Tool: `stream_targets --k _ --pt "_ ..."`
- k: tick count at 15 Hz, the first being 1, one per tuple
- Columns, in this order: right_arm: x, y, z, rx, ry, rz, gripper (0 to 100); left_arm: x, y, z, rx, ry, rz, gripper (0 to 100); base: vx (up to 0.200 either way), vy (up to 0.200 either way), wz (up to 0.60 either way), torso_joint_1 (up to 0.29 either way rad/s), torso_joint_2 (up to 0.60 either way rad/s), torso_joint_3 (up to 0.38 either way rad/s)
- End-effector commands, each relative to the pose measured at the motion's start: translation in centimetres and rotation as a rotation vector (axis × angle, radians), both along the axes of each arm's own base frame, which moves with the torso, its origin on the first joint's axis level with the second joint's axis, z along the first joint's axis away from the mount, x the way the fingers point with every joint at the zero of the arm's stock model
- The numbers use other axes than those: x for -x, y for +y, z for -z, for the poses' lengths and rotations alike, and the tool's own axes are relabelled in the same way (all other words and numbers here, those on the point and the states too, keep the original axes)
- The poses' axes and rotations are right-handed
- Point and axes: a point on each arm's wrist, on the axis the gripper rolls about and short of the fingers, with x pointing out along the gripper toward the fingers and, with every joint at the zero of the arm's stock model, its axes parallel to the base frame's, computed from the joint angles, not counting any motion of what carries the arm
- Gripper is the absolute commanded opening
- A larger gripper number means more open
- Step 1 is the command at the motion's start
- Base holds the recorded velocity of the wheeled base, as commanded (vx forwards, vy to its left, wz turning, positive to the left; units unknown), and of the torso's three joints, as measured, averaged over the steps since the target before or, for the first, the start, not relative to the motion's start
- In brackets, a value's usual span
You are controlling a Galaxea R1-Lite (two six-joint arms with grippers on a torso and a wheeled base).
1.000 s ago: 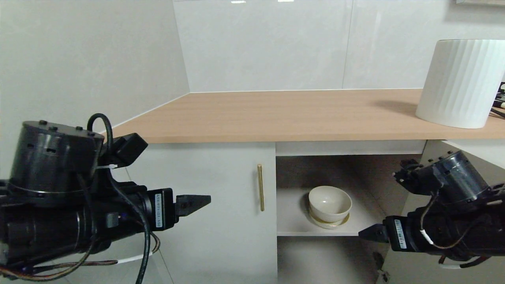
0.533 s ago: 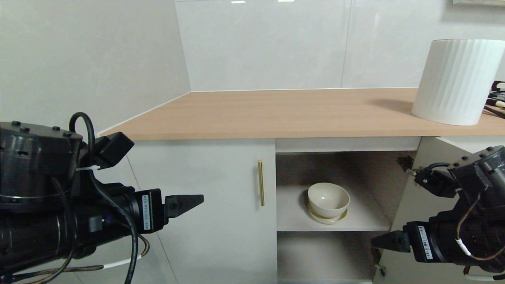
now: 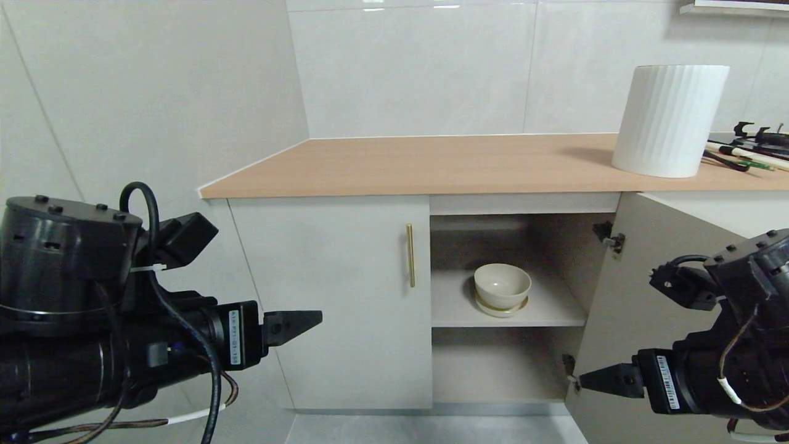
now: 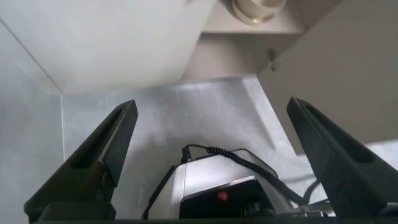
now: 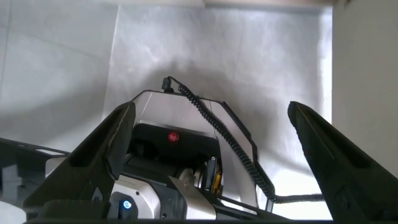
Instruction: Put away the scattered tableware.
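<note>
Left arm (image 3: 74,345) low at robot's left, forearm near level. Left gripper (image 3: 305,322) points toward robot's right, nothing between fingers (image 4: 93,162), which are spread wide. Black cable (image 3: 140,196) loops over left wrist.

Right arm (image 3: 733,364) low at robot's right, forearm near level. Right gripper (image 3: 592,380) points toward robot's left, sits lower than left gripper, fingers (image 5: 99,155) spread wide, holding nothing. Grippers well apart.

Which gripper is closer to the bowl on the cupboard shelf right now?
Right, as far as the head view shows. The right gripper is lower than the bowl, by the open door; the left gripper is farther off, before the closed door.
</note>
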Motion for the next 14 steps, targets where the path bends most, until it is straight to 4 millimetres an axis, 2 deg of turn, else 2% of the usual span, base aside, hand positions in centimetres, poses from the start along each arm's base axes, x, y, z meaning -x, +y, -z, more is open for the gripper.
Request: stream_targets --k 1,8,14 --pt "-0.1 0.1 0.1 0.003 0.006 -0.001 100 -0.1 -0.1 0.1 -0.003 0.005 0.000 100 -0.200 0.000 0.00 0.002 0.00 0.007" --pt "0.1 0.0 0.2 0.010 0.014 0.000 100 -0.1 -0.1 0.2 -0.004 0.008 0.003 100 -0.200 0.000 0.00 0.002 0.01 0.003" --pt "1.1 -0.7 -0.3 0.012 0.015 0.004 100 0.0 -0.1 0.2 -0.005 0.007 0.003 100 0.000 0.000 0.00 0.000 0.00 0.000"
